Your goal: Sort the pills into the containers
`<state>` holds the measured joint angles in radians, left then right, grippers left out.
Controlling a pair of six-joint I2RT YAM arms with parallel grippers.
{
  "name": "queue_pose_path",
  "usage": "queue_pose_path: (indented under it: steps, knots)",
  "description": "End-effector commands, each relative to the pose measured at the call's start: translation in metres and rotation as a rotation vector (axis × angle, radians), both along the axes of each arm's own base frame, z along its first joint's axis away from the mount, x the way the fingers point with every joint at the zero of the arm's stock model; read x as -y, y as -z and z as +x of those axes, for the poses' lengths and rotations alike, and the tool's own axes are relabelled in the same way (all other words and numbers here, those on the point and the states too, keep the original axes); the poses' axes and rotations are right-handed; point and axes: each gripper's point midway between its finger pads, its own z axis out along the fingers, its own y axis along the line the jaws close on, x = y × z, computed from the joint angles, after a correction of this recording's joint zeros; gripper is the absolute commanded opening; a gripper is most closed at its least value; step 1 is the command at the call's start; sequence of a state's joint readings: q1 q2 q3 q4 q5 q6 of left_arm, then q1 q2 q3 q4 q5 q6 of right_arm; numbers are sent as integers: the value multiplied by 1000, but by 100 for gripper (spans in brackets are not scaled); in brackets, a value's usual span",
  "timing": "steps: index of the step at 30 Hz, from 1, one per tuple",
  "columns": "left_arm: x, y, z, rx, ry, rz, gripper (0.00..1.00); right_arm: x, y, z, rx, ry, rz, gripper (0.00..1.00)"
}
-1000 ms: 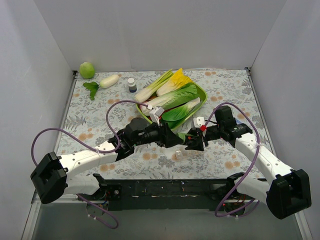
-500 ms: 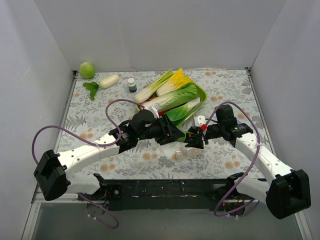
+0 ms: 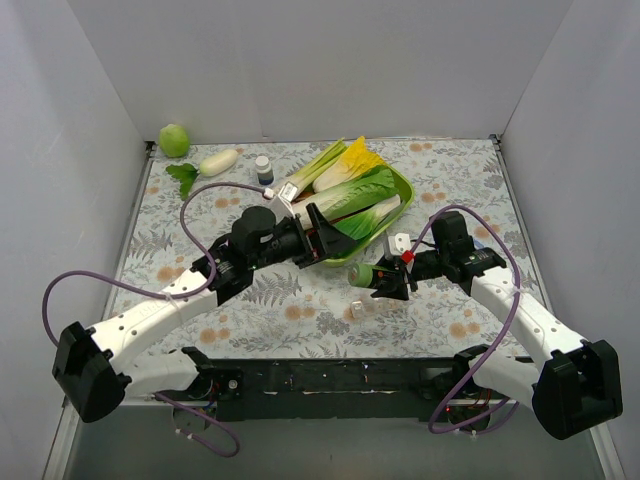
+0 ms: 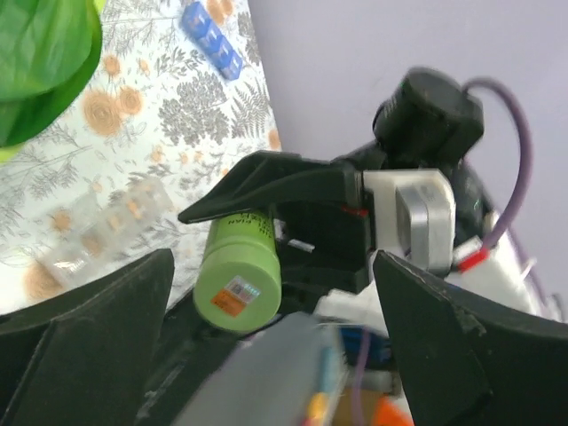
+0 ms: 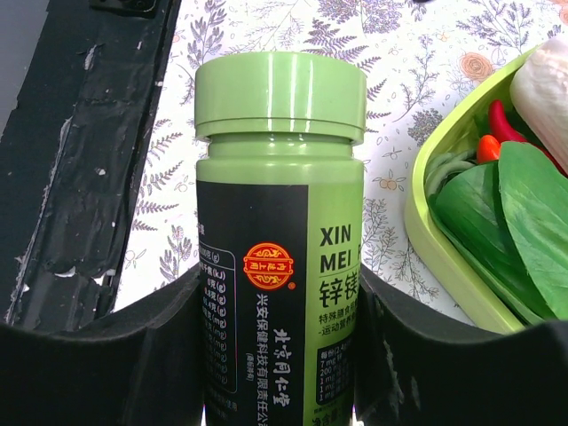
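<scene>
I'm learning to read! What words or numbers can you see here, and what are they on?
"XIN MEI": black letters on the green part of the label of the light green plastic bottle.
"锌镁": just below, same label.
"北京同仁堂": lower left of that label.
Too small or blurred to read: the label's fine print and the orange sticker on the bottle's cap.

The floral table (image 3: 450, 180) carries a green tray (image 3: 407, 192), clear containers (image 3: 357, 308), small blue bottle (image 3: 263, 170) and radish (image 3: 218, 161).

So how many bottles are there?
2: a green bottle in the right gripper; a small white-capped bottle near the white radish at the back. Others may be hidden.
</scene>
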<state>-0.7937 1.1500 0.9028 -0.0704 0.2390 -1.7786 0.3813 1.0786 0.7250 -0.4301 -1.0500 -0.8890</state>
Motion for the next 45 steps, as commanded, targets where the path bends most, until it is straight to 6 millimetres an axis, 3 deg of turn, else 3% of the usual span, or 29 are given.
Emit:
queue_pose_path:
  steps: [1, 2, 3, 4, 5, 7, 9, 18, 24, 30, 31, 32, 34, 35, 40, 45]
  knots:
    - [-13, -7, -28, 498, 268, 128, 98, -1, -12, -3, 24, -15, 33, 2]
    - [-16, 7, -36, 558, 322, 159, 98, -1, -13, -3, 27, -16, 36, 2]
    - [-19, 4, -54, 650, 419, 139, 98, -1, -12, -4, 22, -18, 37, 2]
    - [-22, 8, -58, 743, 461, 165, 98, -1, -13, -4, 21, -20, 39, 2]
    - [-28, 25, -61, 855, 503, 223, 98, -1, -14, -4, 20, -24, 43, 2]
    - [-31, 10, -68, 1102, 508, 208, 98, -2, -13, -4, 12, -26, 42, 2]
    - [-32, 10, -66, 1280, 500, 227, 98, -2, -15, -3, 13, -26, 42, 2]
    - [1, 11, -46, 1389, 572, 251, 98, -1, -12, -3, 10, -21, 36, 2]
    - [21, 17, -47, 1358, 620, 221, 95, -1, -11, -4, 9, -22, 37, 2]
    - [36, 20, -51, 1297, 656, 181, 73, -1, -11, -3, 7, -20, 37, 2]
    - [38, 23, -50, 1283, 660, 184, 65, -1, -12, -3, 7, -21, 38, 2]
    - [39, 21, -49, 1260, 652, 179, 42, -1, -12, -3, 8, -20, 38, 2]
    - [41, 23, -48, 1233, 657, 182, 23, -1, -12, -3, 10, -21, 37, 2]
    - [41, 23, -48, 1197, 649, 176, 0, -1, -12, -3, 11, -21, 38, 2]
    - [42, 14, -38, 990, 551, 167, 0, 1, -11, -1, 15, -5, 32, 2]
    - [34, 9, -24, 608, 417, 121, 0, 2, -12, 3, 23, 15, 28, 2]
